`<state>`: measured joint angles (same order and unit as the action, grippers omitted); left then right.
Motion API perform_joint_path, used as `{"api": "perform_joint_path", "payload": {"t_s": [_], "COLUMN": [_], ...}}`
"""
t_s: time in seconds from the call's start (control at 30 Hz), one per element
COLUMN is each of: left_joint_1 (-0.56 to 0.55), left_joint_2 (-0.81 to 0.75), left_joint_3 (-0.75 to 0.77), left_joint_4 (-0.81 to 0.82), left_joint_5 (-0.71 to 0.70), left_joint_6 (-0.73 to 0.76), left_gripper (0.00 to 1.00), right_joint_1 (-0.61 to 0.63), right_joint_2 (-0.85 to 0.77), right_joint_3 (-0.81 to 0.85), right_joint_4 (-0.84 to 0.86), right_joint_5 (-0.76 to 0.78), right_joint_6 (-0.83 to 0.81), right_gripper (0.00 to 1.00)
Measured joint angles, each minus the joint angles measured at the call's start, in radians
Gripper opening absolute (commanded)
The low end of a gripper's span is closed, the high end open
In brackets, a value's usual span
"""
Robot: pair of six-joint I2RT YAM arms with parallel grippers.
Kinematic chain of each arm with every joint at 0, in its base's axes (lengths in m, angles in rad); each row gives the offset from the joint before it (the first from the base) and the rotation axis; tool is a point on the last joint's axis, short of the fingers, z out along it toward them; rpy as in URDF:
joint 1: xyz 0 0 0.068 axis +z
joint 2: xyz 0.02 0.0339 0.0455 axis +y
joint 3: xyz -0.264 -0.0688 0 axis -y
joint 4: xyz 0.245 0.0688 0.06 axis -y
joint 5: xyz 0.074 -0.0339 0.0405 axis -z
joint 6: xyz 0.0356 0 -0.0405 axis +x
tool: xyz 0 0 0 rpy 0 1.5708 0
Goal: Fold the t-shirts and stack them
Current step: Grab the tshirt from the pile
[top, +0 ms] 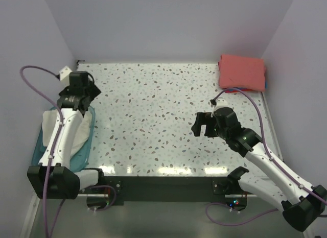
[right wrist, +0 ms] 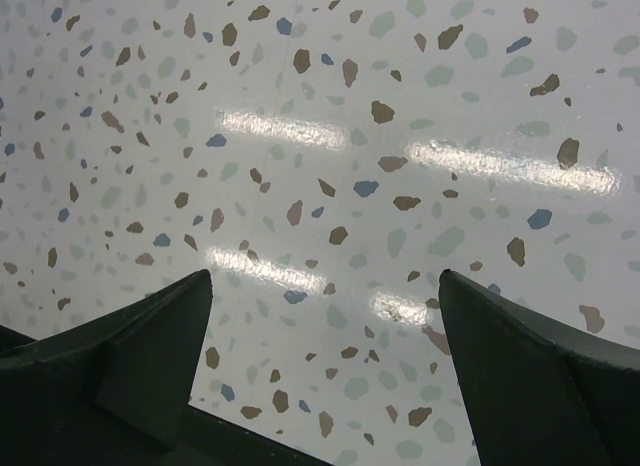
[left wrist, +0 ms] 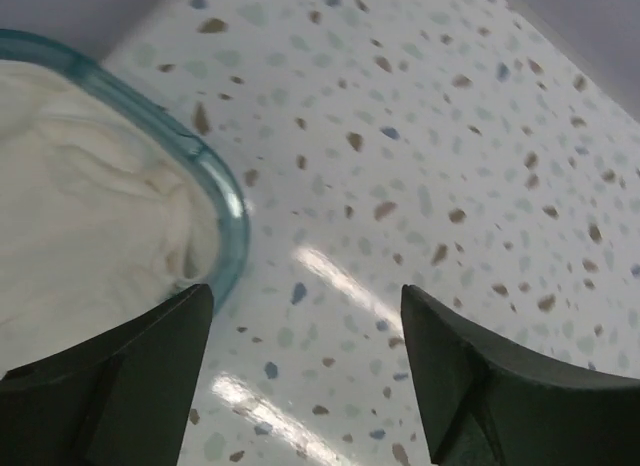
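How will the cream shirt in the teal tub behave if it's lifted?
The cream t-shirt lies in soft wrinkles, so it would probably sag limply. Bunched against the teal tub rim, it may drag the likely light tub along.

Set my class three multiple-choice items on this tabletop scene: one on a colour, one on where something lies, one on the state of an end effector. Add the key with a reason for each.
1. What colour is the tub holding the cream-white t-shirt?
A) yellow
B) teal
C) black

2. Where does the folded coral-red t-shirt lie?
A) in the far right corner of the table
B) inside the tub
C) at the near edge, between the arms

3. How is the right end effector?
A) shut on a shirt
B) shut on the tub rim
C) open and empty

Key:
1 B, because the translucent rim shows teal in the left wrist view.
2 A, because the top view shows it by the far right walls.
3 C, because its wrist view shows only bare table between spread fingers.
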<state>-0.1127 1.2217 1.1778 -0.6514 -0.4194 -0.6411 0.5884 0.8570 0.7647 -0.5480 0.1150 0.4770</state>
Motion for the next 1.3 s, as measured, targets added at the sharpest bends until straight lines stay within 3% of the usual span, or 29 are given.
{"api": "perform_joint_path", "payload": {"t_s": [0.07,0.2,0.53,0.63,0.73,0.77,0.83,0.87,1.1,1.3], "left_joint_1": [0.135,0.293,0.447,0.48,0.497,0.501,0.506,0.51,0.519,0.523], "left_joint_2": [0.0,0.003,0.249,0.337,0.386,0.397,0.404,0.404,0.351,0.119], "left_joint_3": [0.002,-0.041,-0.238,-0.256,-0.258,-0.258,-0.256,-0.254,-0.227,-0.088], "left_joint_4": [-0.032,-0.066,-0.082,-0.071,-0.052,-0.043,-0.035,-0.036,-0.05,-0.053], "left_joint_5": [-0.042,-0.081,-0.095,-0.093,-0.089,-0.088,-0.087,-0.088,-0.063,0.023], "left_joint_6": [-0.054,-0.169,-0.344,-0.354,-0.355,-0.354,-0.342,-0.33,-0.26,-0.162], "left_gripper": [0.88,0.89,0.81,0.72,0.44,0.27,0.12,0.0,0.0,0.0], "right_joint_1": [0.0,0.0,0.0,0.0,0.0,0.0,0.0,0.0,0.0,0.0], "right_joint_2": [0.0,0.0,-0.009,-0.008,-0.008,-0.007,-0.006,-0.006,-0.005,0.009], "right_joint_3": [-0.005,-0.005,-0.021,-0.021,-0.021,-0.021,-0.021,-0.021,-0.021,-0.021], "right_joint_4": [0.0,0.002,0.008,0.011,0.011,0.011,0.011,0.012,0.028,0.047], "right_joint_5": [-0.008,-0.024,-0.034,-0.037,-0.045,-0.05,-0.056,-0.058,-0.085,-0.117], "right_joint_6": [0.0,0.0,0.0,0.0,0.0,0.0,0.0,0.0,-0.001,-0.008], "right_gripper": [0.99,0.99,0.99,0.99,0.99,0.99,0.99,0.99,0.99,0.99]}}
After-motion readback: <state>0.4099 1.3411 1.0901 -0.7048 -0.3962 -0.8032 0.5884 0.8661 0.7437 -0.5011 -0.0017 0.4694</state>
